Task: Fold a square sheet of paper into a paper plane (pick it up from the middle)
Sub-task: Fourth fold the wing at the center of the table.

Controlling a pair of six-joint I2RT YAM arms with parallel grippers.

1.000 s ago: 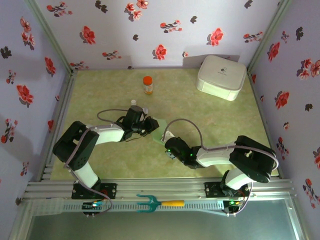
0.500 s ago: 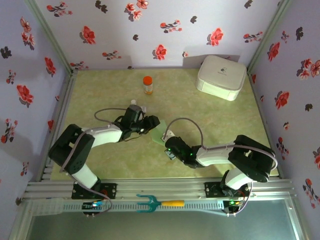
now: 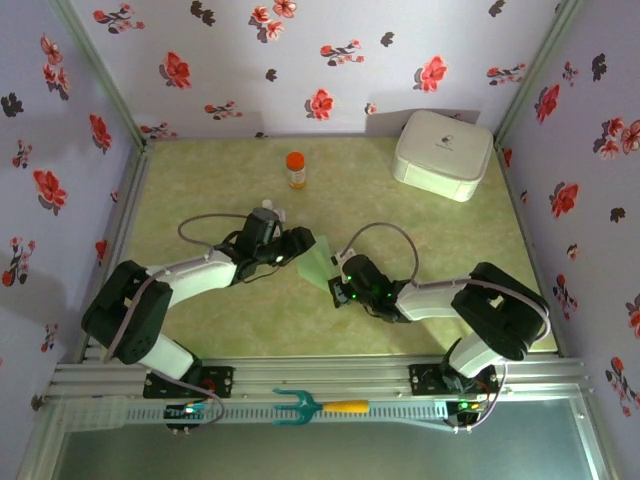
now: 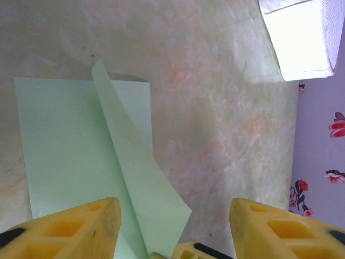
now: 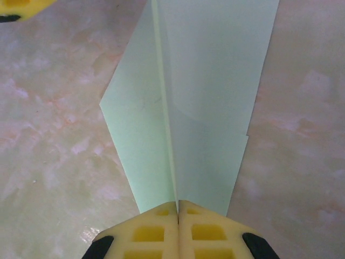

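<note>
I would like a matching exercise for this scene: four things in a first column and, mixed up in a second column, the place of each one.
1. white box
2. orange-capped bottle
3. teal fork tool
4. green paper

a. on the metal rail at the near edge
b. far right corner of the table
c. middle of the table, pinched by the right hand
d. far side, standing upright alone

Pairs: 1-b, 2-d, 3-a, 4-c.

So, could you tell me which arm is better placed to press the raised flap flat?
Left, I'd say: the left gripper is open astride the raised flap, while the right gripper is shut on the paper at its end, anchoring it.
</note>
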